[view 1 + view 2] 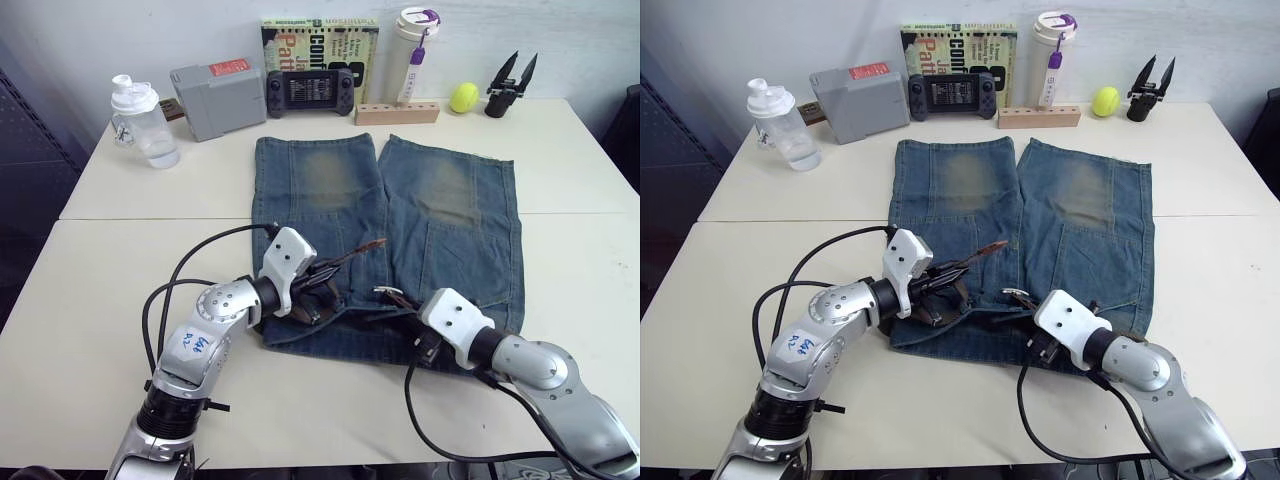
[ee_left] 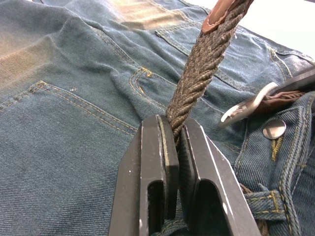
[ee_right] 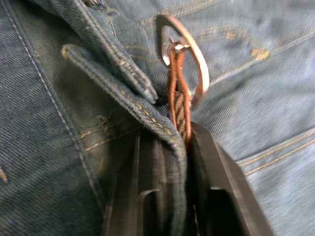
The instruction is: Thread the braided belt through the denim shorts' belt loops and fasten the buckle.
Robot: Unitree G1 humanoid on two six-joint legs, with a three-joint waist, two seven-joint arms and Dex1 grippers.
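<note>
Left eye view: the denim shorts [image 1: 400, 230] lie flat on the desk [image 1: 120, 290] at the middle of the frame, waistband toward the bottom. The left hand [image 1: 318, 290] and right hand [image 1: 405, 318] sit on that waistband.

Left wrist view: the left hand is clamped on the braided belt [image 2: 202, 69], which rises toward the top of the frame; the buckle [image 2: 246, 105] lies at the right.

Right wrist view: the right hand [image 3: 172, 142] is clamped on belt and waistband together, just below the buckle.
</note>
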